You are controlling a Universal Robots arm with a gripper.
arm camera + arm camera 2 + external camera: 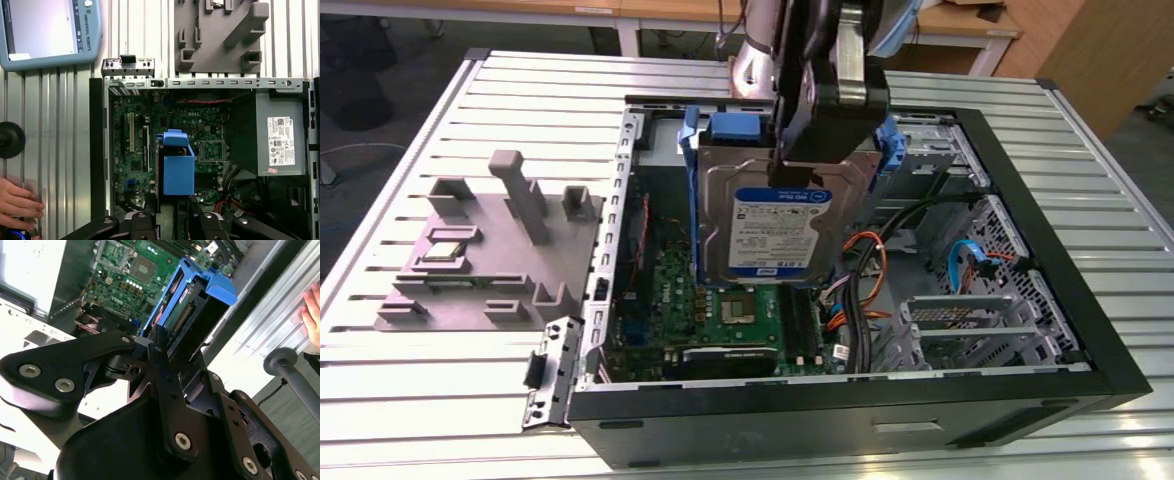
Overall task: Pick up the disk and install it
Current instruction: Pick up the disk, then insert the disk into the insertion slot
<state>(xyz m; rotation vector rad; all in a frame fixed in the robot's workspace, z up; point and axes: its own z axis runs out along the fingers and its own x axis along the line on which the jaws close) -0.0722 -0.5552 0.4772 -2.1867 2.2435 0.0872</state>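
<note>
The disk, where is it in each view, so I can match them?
Exterior view: the disk stands upright mid-picture, above the open computer case.
Second wrist view: the disk end-on, in front of the green circuit board.
First wrist view: its blue-framed end over that board.
Shared landmark: the green circuit board.

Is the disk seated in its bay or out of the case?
Out: the end effector holds the disk upright above the open case.

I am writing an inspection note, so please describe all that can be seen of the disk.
The disk is a flat silver-grey metal drive with a white-and-blue label, in a blue plastic carrier frame. It hangs upright, slightly tilted, over the motherboard of the open computer case, not yet seated. The gripper clamps its upper end between its fingers.
</note>
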